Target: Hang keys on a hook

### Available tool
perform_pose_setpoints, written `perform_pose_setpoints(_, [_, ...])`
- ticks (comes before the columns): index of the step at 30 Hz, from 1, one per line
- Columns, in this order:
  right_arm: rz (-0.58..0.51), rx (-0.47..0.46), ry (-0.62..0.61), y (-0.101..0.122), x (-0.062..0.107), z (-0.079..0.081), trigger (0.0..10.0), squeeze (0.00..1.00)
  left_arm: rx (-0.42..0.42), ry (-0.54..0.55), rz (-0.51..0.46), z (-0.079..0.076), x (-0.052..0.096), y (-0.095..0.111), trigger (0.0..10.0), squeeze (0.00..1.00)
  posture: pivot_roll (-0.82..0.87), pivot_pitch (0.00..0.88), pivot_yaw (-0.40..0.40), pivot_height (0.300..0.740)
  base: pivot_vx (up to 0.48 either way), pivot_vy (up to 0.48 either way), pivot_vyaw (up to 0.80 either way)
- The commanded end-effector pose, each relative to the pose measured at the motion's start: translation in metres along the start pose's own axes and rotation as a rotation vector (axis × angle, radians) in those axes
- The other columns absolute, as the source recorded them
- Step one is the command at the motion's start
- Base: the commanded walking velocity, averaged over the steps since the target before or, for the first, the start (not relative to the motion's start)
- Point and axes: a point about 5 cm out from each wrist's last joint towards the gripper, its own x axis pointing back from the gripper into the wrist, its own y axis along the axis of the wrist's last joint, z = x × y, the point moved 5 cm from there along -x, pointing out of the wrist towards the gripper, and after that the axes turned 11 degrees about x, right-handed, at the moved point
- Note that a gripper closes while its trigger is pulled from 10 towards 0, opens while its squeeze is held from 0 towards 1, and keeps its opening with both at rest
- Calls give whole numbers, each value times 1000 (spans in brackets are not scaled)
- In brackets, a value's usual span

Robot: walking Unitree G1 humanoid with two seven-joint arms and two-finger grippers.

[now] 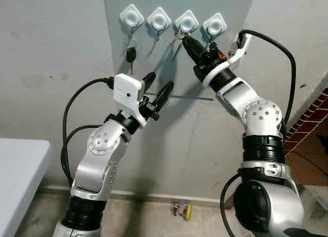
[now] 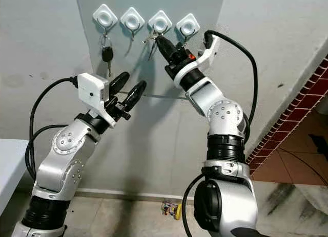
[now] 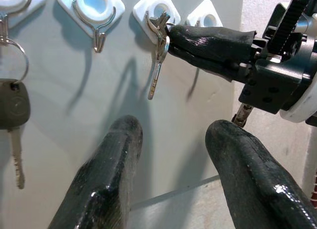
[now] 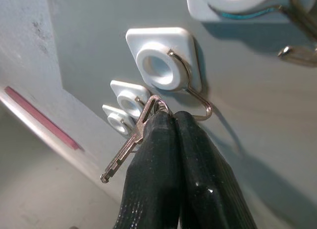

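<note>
Several white hooks sit in a row on a grey wall panel [image 1: 205,73]. My right gripper [image 1: 184,39] is shut on a bunch of silver keys [image 4: 130,144] and holds it against the third hook [image 1: 187,22]. The key ring lies right beside that hook's wire [image 4: 202,106]; I cannot tell whether it is looped over it. One silver key [image 3: 157,68] dangles below the black fingers [image 3: 210,43]. A black-headed key [image 1: 131,54] hangs on a ring from the leftmost hook [image 1: 132,16]. My left gripper [image 1: 160,81] is open, held below the hooks with nothing between its fingers.
The second hook [image 1: 159,19] and the fourth hook [image 1: 214,25] hold nothing. A white table [image 1: 20,165] stands at the lower left. A small yellow object [image 1: 182,210] lies on the floor by the wall. Red brick tiling [image 1: 307,124] runs along the right.
</note>
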Motion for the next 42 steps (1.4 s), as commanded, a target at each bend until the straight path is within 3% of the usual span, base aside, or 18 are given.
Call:
perform_pose_setpoints(1, [3, -6, 2, 0, 4, -2, 10000, 0, -24, -10, -23, -4, -1, 8, 10000, 0, -93, 26, -64, 740, 0, 0, 0])
perform_pose_setpoints(7, [-72, 56, 130, 9, 10, 16, 10000, 0, -21, -13, -20, -5, -1, 7, 10000, 0, -97, 28, -64, 740, 0, 0, 0])
perform_pose_setpoints(11, [-62, 39, 146, 8, 12, 19, 10000, 0, -20, -13, -21, -5, -1, 7, 10000, 0, -97, 29, -64, 740, 0, 0, 0])
perform_pose_setpoints(22, [-16, -74, 103, -6, 15, 8, 10000, 0, -18, -9, -21, -6, 1, 7, 10000, 0, -92, 30, -72, 740, 0, 0, 0])
perform_pose_setpoints(33, [25, -112, 77, -23, 19, 5, 10000, 0, -17, -6, -22, -7, 1, 6, 10000, 0, -91, 29, -76, 740, 0, 0, 0])
perform_pose_setpoints(36, [-17, 18, 100, -17, 21, 8, 10000, 0, -19, -6, -21, -7, 1, 6, 10000, 0, -90, 29, -75, 740, 0, 0, 0])
perform_pose_setpoints(38, [-21, 54, 99, -16, 22, 9, 10000, 0, -20, -6, -21, -6, 1, 6, 10000, 0, -90, 29, -75, 740, 0, 0, 0])
perform_pose_setpoints(41, [-23, 348, 43, -20, 28, 2, 10000, 0, -28, 5, -21, -4, 2, 6, 10000, 0, -84, 26, -78, 740, 0, 0, 0])
perform_pose_setpoints(42, [-23, 348, 43, -20, 28, 2, 10000, 0, -28, 5, -21, -4, 2, 6, 10000, 0, -84, 26, -78, 740, 0, 0, 0])
